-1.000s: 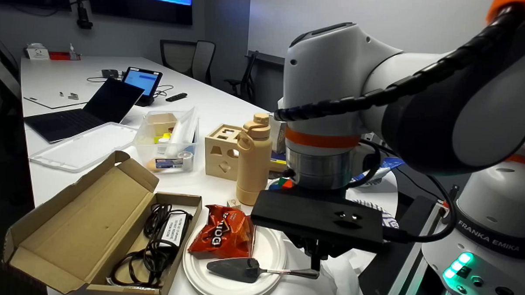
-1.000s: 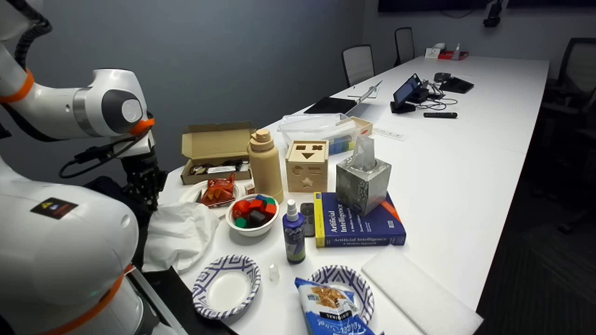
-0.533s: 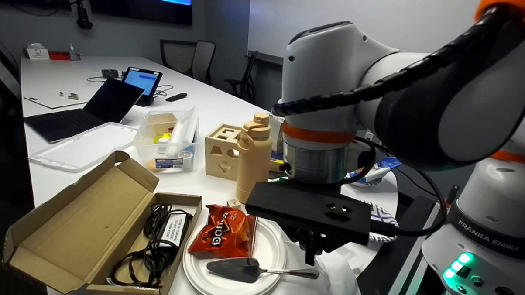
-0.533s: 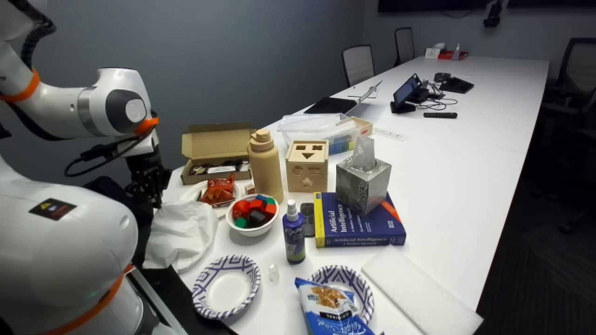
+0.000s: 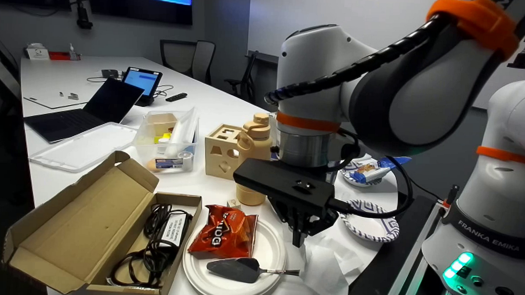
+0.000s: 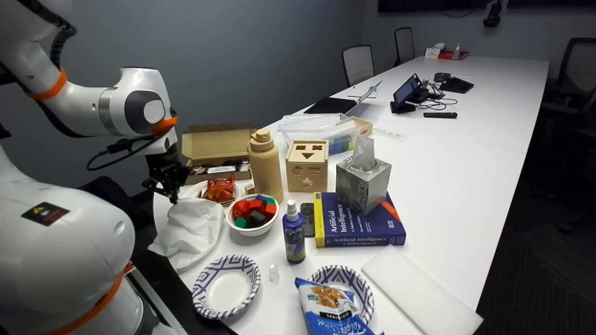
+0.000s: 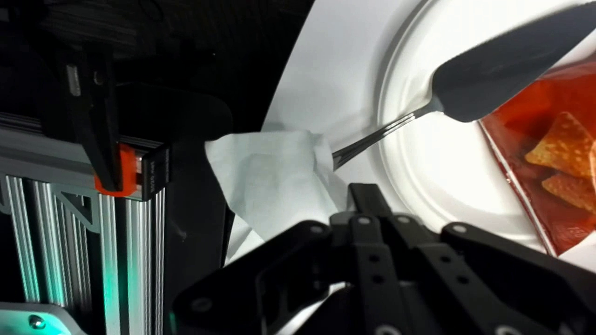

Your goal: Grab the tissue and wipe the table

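At the gripper (image 5: 299,240), closed together and clamped on an upper edge of the tissue (image 5: 326,270), pointing downward over the near end of the white conference table (image 6: 447,177). As for that tissue: hanging from the tips in crumpled folds, spread below and mostly to the right of them in an exterior view. In the wrist view, overlapping the table's edge and hiding the handle end of a cake server (image 5: 234,269). Just left of the gripper in an exterior view: that server's blade, over a round white plate (image 5: 270,246) and in front of a red tortilla-chip bag (image 5: 224,233). Farther left, with lid up: a cardboard box (image 5: 80,228) with black cables (image 5: 150,250) coiled inside. Behind the plate, standing upright: a tan water bottle (image 5: 253,151), just beside a wooden shape-sorter cube (image 6: 307,170). To the right of the tissue in an exterior view: a white bowl (image 6: 253,232) of colored blocks (image 6: 256,216), then a purple spray bottle (image 6: 294,235), then a blue Artificial Intelligence textbook (image 6: 358,228) under a silver tissue box (image 6: 361,186). Nearer: a blue-and-white patterned paper plate (image 6: 201,294) and, farther right, a matching paper plate (image 6: 366,298) partly under a blue snack bag (image 6: 326,304).
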